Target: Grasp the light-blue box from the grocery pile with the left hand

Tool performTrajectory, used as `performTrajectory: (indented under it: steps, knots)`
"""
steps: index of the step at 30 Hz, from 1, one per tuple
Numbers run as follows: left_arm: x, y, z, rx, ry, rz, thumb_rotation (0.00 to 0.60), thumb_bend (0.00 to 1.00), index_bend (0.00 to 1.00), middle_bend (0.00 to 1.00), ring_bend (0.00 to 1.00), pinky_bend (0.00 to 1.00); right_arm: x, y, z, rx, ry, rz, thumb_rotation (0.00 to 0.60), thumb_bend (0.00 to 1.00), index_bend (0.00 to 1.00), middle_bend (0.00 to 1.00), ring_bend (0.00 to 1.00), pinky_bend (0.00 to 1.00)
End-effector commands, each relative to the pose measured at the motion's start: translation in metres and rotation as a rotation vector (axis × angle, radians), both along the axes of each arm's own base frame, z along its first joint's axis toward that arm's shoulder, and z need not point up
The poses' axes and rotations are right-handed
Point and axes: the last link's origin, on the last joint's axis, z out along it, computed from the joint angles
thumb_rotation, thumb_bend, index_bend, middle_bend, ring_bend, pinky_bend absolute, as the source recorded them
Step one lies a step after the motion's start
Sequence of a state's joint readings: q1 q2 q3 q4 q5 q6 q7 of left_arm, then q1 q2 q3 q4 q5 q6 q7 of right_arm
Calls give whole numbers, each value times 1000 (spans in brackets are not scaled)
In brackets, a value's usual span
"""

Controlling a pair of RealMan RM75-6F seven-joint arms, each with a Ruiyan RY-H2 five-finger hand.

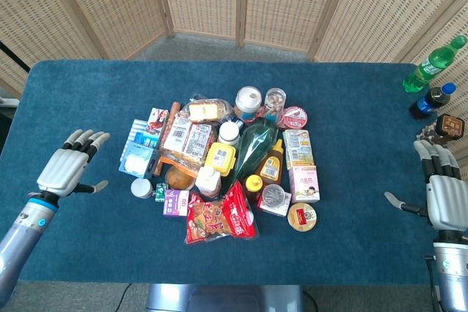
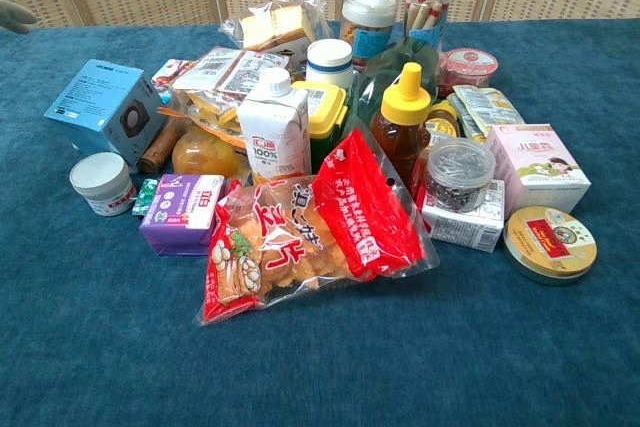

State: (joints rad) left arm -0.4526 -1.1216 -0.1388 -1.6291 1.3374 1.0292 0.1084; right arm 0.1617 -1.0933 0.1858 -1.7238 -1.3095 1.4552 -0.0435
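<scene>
Head view shows the left hand (image 1: pixel 67 169) far to the left, over the blue table (image 1: pixel 88 93). Its fingers are spread apart and it holds nothing. To its right, a little way off, sits the light-blue box (image 1: pixel 137 158) on the left edge of the food pile. A small white jar (image 1: pixel 142 188) stands just near the box. In the chest view the box (image 2: pixel 103 108) is at the left, with the white jar (image 2: pixel 101 184) in front of it and a purple box (image 2: pixel 182 213) beside that. A red snack bag (image 1: pixel 221 214) lies at the near side of the pile. Far to the right, the right hand (image 1: pixel 444 193) is open too, fingers apart, holding nothing. Drink bottles (image 1: pixel 433 71) stand at the far right.
</scene>
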Motion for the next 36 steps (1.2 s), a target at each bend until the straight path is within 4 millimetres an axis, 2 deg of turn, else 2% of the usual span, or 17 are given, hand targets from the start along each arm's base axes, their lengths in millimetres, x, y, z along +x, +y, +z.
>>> performTrajectory:
  steps: [1,7,12,14,15,16,17,19,21,23,25,31,36]
  knots:
    - [6,13,-11,-16,-8,-6,493,261,0,0,0,0,-1,2,3,-10,-13,0,491,0,0,0,0,0]
    - [15,32,-35,-71,9,-13,494,262,0,0,0,0,-2,5,10,-39,-37,5,490,0,0,0,0,0]
    - [23,38,-53,-104,-13,-29,493,262,0,0,0,0,-3,8,14,-58,-37,11,492,0,0,0,0,0]
    - [25,39,-56,-98,-33,-38,516,261,6,8,51,0,-4,9,14,-64,-38,15,492,0,0,0,0,0]
    - [25,39,-57,-89,-42,-43,547,261,45,47,133,0,-4,9,14,-65,-40,18,492,0,0,0,0,0]
    - [24,39,-57,-80,-44,-48,581,261,128,130,256,8,-4,9,14,-65,-40,19,492,0,0,0,0,0]
    - [24,39,-58,-71,-46,-51,595,262,199,198,331,29,-4,10,14,-65,-40,20,492,0,0,0,0,0]
    - [21,39,-58,-56,-48,-48,600,262,442,431,547,173,-4,10,13,-64,-42,22,488,0,0,0,0,0]
    - [17,38,-58,-46,-45,-39,600,263,557,568,684,317,-4,9,13,-64,-44,24,490,0,0,0,0,0]
    - [16,37,-56,-26,-59,-38,600,263,614,660,772,442,-4,9,12,-64,-44,26,493,0,0,0,0,0]
    - [14,35,-51,5,-87,-44,600,263,645,702,798,488,-4,9,11,-62,-45,25,492,0,0,0,0,0]
    - [16,24,-26,79,-205,-86,600,263,649,688,781,494,-5,6,5,-44,-59,20,490,0,0,0,0,0]
    - [37,17,11,157,-309,-174,600,264,644,681,768,491,-7,6,1,-36,-73,22,491,0,0,0,0,0]
